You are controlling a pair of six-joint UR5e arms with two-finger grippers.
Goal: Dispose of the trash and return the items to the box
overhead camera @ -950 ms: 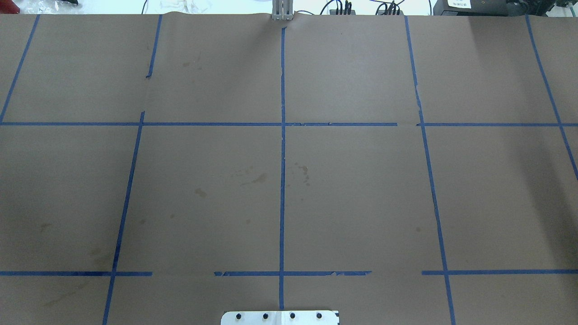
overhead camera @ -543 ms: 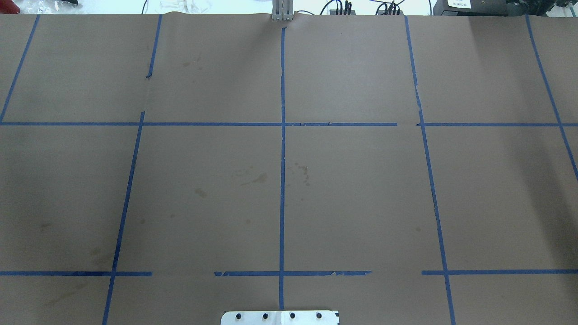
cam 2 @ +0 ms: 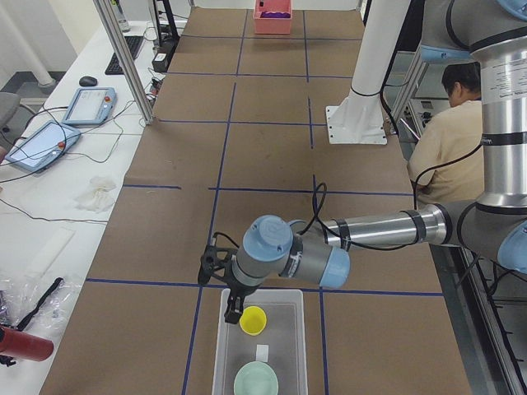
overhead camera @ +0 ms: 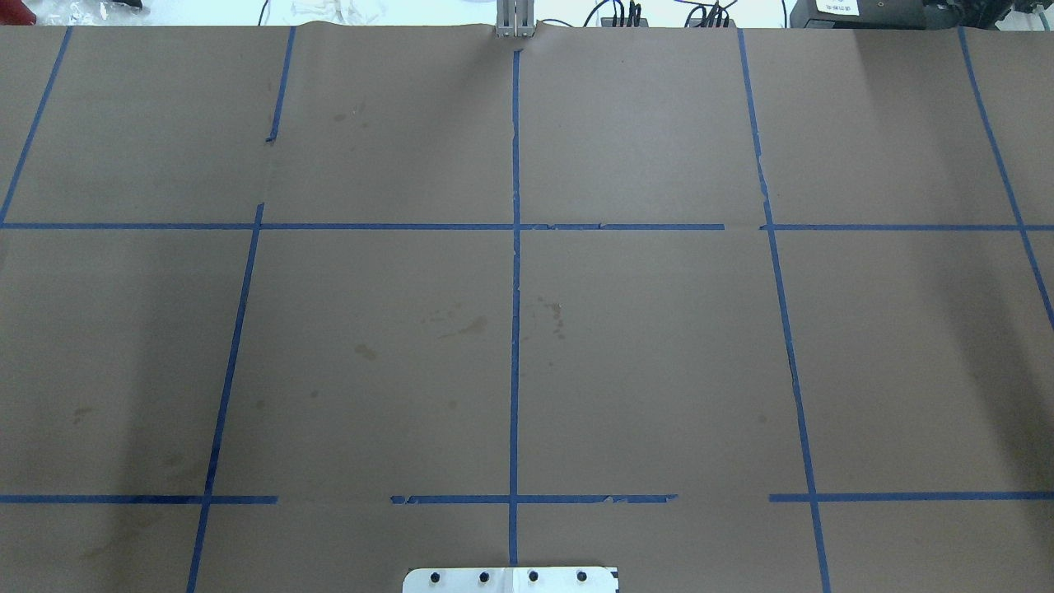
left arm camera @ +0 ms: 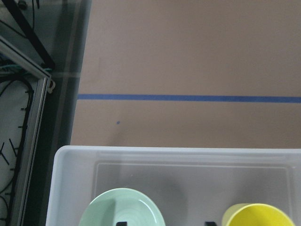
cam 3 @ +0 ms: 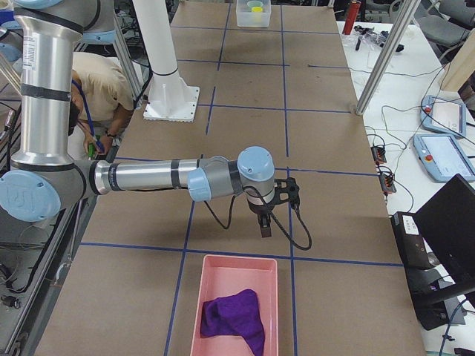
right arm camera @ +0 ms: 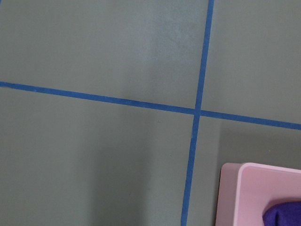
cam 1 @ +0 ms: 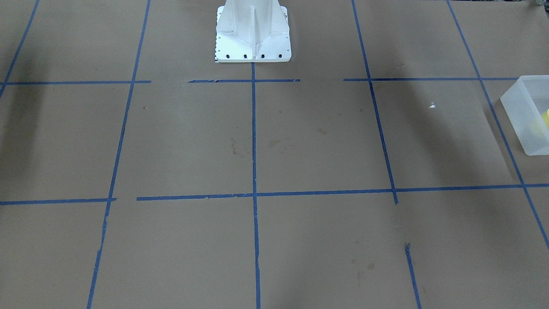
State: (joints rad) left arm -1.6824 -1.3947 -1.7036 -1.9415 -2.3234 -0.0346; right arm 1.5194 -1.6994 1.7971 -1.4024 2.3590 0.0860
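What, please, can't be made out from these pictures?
Left gripper: jaw state unclear, exterior left side-on, only fingertips in left wrist view.
Right gripper: jaw state unclear, small in exterior right.
Yellow cup, mint bowl: cut by left wrist view's bottom edge.
Box: cut by front-facing view's right edge.

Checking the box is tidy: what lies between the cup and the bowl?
In the exterior left view, a small white patch lies on the box floor between them; otherwise bare. Cup and bowl stand apart.
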